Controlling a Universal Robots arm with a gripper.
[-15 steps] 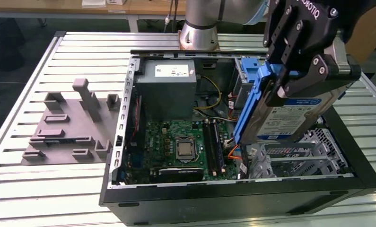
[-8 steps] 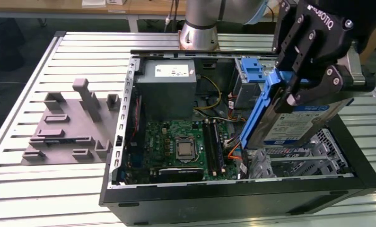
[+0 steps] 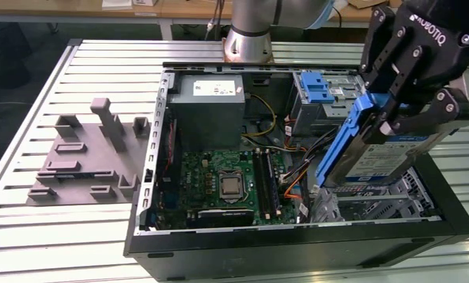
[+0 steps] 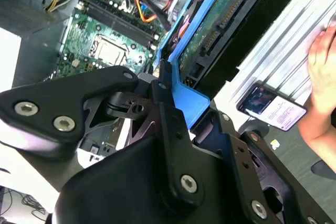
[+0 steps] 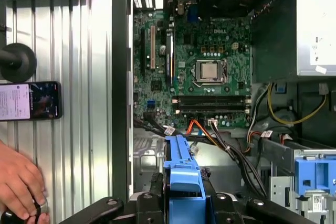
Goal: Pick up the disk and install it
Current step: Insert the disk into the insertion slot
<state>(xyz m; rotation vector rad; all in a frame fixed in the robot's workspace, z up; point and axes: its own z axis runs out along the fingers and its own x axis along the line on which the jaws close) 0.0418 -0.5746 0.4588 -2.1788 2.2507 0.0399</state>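
Now, working across the exterior view from its left: a grey moulded fixture plate (image 3: 88, 156) lies flat on the ribbed aluminium desk (image 3: 29, 230), all blocky posts and slots, matte and hard. Just beside it stands the open black computer case (image 3: 297, 247), sheet steel with square edges. Inside, a green motherboard (image 3: 226, 186) with its bare square processor sits below the grey power-supply box (image 3: 210, 97), which is painted metal with a white sticker. Further along, a silver drive cage (image 3: 325, 100) with a blue latch, and loose orange, yellow and black cables draped between.

And there's the disk (image 3: 380, 156), up in the air at the exterior view's right, tilted steeply over the case's open bay, not seated. The gripper (image 3: 403, 112) has its black fingers clamped on the blue plastic caddy at the upper end. I'd judge the drive dense and rigid, a fair weight for its size, with smooth metal faces that would slip. The caddy rails are the sensible place to hold: the plastic gives a little and offers some friction. In the second wrist view the disk's (image 4: 220, 19) underside shows an exposed green circuit board and connector, so that face looks fragile and best kept clear of knocks.

In the first wrist view, a phone (image 5: 29, 100) lies on the desk and a person's hand (image 5: 18, 184) rests near it.
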